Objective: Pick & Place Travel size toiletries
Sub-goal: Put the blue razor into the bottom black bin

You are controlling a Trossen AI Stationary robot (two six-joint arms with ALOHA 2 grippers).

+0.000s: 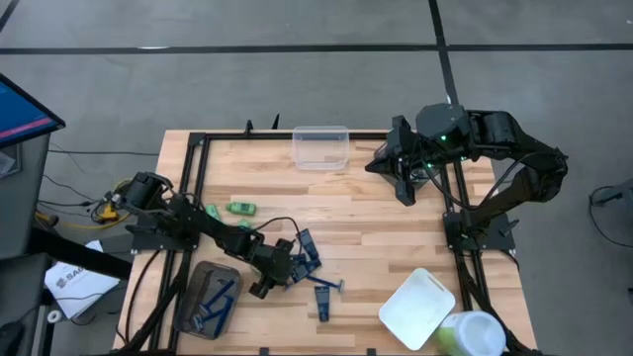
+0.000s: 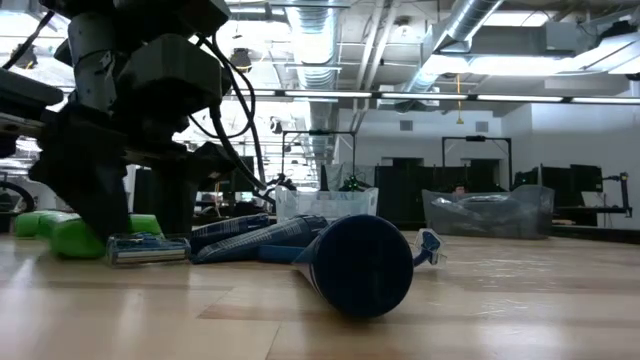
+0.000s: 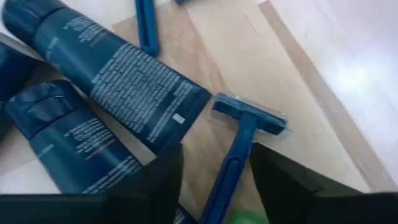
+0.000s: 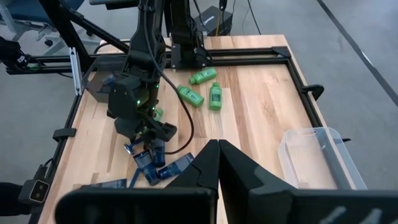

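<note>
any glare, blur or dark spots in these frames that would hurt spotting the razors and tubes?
Left wrist view: glare washes out the bare table while the blue razor and navy tube read clearly. Low view: the left arm is a backlit silhouette, and the nearest tube end is dark. High view: even light, items small.

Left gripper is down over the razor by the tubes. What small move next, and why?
Probably finish closing on the handle, then lift. In the left wrist view the blue razor runs between the left gripper fingers, which stand apart on either side of its handle, not yet pinching. The navy tube lies close beside, so lift straight up. The right gripper waits shut.
</note>
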